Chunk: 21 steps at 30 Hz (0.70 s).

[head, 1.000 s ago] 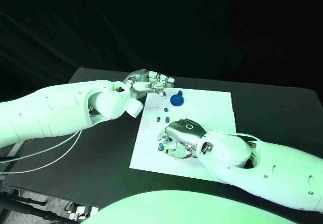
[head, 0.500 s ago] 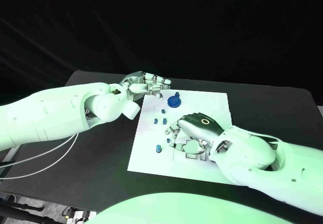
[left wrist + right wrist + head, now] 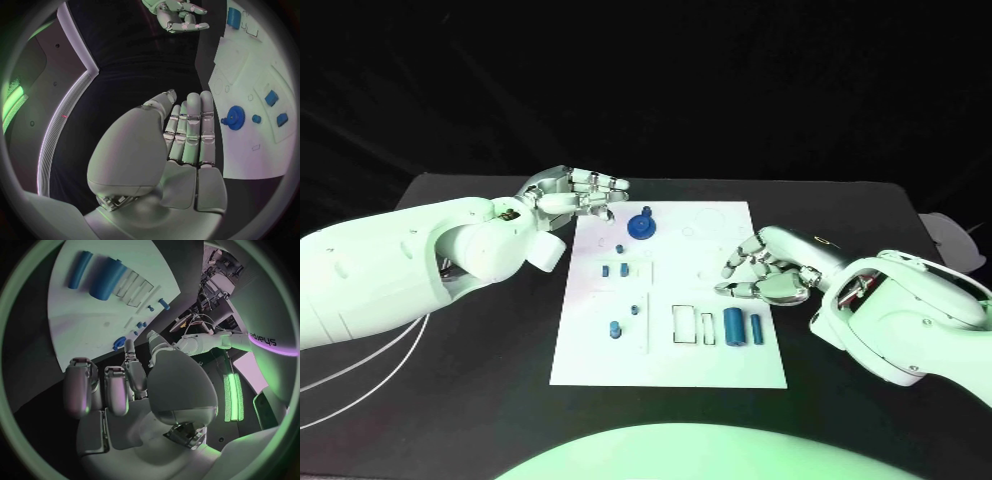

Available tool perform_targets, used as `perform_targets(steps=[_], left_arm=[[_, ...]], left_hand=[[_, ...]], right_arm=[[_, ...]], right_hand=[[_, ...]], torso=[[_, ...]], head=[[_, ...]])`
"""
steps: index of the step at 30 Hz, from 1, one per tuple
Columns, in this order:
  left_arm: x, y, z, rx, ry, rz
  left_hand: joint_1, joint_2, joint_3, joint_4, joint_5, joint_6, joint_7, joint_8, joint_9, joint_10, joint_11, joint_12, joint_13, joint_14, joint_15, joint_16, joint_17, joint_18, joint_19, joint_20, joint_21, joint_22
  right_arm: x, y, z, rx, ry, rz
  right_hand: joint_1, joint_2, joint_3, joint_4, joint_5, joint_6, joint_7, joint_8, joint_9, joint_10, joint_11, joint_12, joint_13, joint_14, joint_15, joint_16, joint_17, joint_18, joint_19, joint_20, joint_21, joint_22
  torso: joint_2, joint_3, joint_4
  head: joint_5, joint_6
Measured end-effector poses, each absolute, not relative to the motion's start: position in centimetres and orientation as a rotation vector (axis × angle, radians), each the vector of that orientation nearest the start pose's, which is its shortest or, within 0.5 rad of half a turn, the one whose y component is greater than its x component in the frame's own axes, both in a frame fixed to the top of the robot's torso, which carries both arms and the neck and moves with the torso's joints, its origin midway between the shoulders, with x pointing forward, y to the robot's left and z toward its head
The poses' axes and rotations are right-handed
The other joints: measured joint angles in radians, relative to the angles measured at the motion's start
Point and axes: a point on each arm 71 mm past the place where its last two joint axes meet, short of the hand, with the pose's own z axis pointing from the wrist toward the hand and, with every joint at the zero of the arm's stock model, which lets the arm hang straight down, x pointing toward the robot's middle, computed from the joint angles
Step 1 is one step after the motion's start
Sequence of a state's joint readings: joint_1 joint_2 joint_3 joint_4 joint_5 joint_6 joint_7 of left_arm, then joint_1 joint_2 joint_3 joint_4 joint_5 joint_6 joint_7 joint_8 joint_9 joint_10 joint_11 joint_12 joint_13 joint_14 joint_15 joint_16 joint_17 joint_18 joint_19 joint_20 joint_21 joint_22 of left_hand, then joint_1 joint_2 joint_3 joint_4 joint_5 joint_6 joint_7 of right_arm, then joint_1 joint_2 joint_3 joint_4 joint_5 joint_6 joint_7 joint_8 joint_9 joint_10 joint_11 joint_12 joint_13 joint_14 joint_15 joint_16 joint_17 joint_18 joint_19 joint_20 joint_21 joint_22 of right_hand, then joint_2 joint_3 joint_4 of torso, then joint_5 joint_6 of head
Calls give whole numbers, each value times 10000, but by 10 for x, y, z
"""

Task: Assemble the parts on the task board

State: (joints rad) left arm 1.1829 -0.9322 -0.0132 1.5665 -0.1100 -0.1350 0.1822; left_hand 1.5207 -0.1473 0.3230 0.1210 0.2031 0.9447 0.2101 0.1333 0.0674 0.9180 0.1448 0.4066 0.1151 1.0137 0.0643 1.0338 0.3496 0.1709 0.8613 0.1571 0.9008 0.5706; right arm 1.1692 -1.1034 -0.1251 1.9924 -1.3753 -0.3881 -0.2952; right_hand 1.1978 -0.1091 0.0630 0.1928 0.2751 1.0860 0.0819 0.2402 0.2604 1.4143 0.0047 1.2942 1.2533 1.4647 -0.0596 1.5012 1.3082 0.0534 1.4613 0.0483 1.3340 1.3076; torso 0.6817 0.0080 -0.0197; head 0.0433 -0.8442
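Observation:
The white task board [image 3: 589,350] lies in the middle of the black table. A blue gear [image 3: 640,226] sits near its far edge, with small blue pieces [image 3: 607,269] below it. Two blue cylinders [image 3: 733,326] lie side by side near the front, beside a rectangular slot [image 3: 682,322]. My left hand [image 3: 574,192] hovers at the board's far left corner, fingers straight and together, holding nothing. My right hand [image 3: 769,270] is at the board's right edge, fingers loosely bent and empty. The left wrist view shows the gear [image 3: 234,117] beyond my left hand [image 3: 181,145]. The cylinders [image 3: 106,277] also appear beyond my right hand [image 3: 119,390].
Bare black table [image 3: 459,350] surrounds the board on all sides. A white cable [image 3: 372,375] runs along the table's left side under my left arm. A pale object [image 3: 956,235] sits at the table's far right edge.
My right hand has drawn back from the board's front middle to its right edge, uncovering the blue cylinders. The left hand stays at the far left corner. The camera has shifted.

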Motion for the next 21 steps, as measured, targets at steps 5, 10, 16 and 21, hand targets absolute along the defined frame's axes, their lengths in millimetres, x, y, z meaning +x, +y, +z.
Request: perform_targets(steps=[5, 10, 16, 21], left_arm=[[474, 229, -185, -10800, 16992, -15201], [474, 231, -185, -10806, 16974, -15185], [474, 231, -185, -10801, 16978, -15194], [473, 231, -185, -10799, 16975, -15197]], left_hand=[[0, 0, 0, 0, 0, 0, 0, 0, 0, 0, 0, 0, 0, 0, 0, 0, 0, -1, 0, 0, 0, 0], [0, 0, 0, 0, 0, 0, 0, 0, 0, 0, 0, 0, 0, 0, 0, 0, 1, 0, 0, 0, 0, 1], [-8, 8, 0, 0, 0, 0, 0, 51, 0, 0, 0, 0, 2, 0, 0, 0, -5, 0, 0, 0, -38, 1], [-41, 41, 0, 0, 0, 0, 0, 51, 0, 0, 0, 0, 9, 0, 0, 0, -12, 0, 0, 0, -38, 1]], right_arm=[[362, -221, -197, 733, 18652, 6482], [353, -228, -209, 956, 19138, 5758], [347, -228, -217, 862, 19353, 5224], [344, -222, -225, 705, 19480, 4998]], right_hand=[[-30, -17, -661, 438, 0, -194, 9, 203, 309, 0, 0, 213, 340, 0, 0, 142, -1, -3, 0, 0, 164, 0], [-94, -3, -1191, 880, -59, -286, 36, 304, 516, -23, 24, 213, 436, -1, 1, 164, -1, -4, 0, 0, 193, -1], [-201, -3, -1534, 998, -101, -322, 1, 381, 640, -38, 38, 251, 497, -1, 1, 194, -2, -3, 0, 0, 233, -2], [-290, 10, -1611, 1003, -102, -321, 1, 386, 683, -38, 38, 250, 525, -1, 1, 194, -2, -2, -1, 0, 233, -2]], torso=[[-25, -19, -20], [-31, -32, -39], [-32, -35, -39], [-32, -38, -34]], head=[[-243, -24], [-334, -39], [-421, -63], [-466, -88]])
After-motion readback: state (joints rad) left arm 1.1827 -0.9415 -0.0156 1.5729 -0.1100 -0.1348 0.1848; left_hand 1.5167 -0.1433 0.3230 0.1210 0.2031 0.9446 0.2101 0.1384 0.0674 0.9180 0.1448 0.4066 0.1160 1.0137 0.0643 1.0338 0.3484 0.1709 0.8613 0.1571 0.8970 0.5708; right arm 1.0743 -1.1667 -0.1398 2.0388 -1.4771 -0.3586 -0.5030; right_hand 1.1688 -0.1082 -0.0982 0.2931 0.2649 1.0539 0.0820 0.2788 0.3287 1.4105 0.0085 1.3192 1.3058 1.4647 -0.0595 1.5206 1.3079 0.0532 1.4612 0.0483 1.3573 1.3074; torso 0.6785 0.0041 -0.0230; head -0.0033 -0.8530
